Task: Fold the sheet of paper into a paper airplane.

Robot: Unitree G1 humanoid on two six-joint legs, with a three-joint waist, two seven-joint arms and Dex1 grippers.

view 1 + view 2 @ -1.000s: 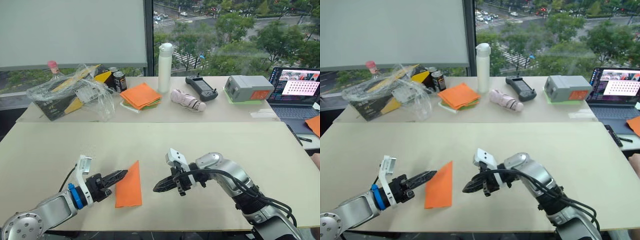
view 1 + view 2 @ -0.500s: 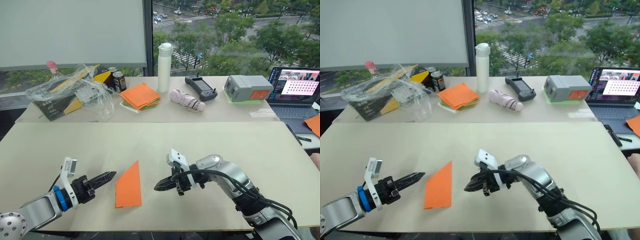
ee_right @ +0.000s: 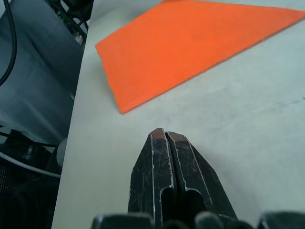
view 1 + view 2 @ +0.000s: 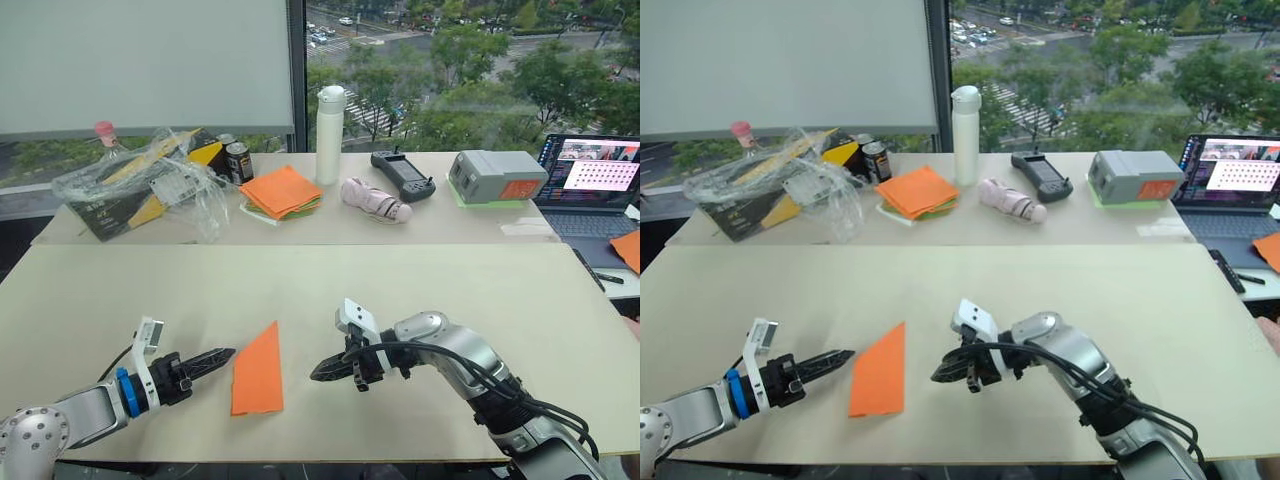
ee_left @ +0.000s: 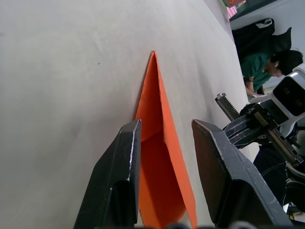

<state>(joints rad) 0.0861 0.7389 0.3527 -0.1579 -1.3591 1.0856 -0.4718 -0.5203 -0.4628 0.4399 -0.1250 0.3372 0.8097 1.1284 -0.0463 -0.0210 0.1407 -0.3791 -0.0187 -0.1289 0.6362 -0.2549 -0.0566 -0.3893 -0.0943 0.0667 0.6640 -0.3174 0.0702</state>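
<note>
**Operator:** Where is the paper relative to the grippers?

**Observer:** Your sheet of paper point(image 4: 258, 371) lies flat on the near table point(image 4: 420, 290), already creased narrower, with one long slanted edge running up to a point at its far end. It sits between the two grippers. Your left gripper point(image 4: 222, 356) is just beside the sheet's left edge, tips aimed at it but apart from it. Your right gripper point(image 4: 318, 372) is near the sheet's right side, with a strip of bare table between them.

**Operator:** And the fingers?

**Observer:** On the left, your two fingers point(image 5: 121, 177) stand parted with nothing between them; the wrist view looks along the orange sheet through that gap. On the right, your fingers point(image 3: 164, 168) are pressed together, holding nothing, their tip low over the table just short of the sheet's near corner.

**Operator:** Anything else orange I should mind?

**Observer:** A pile of orange and green sheets point(image 4: 281, 191) rests on the far table, well apart from yours, beside a white bottle point(image 4: 329, 135).
</note>
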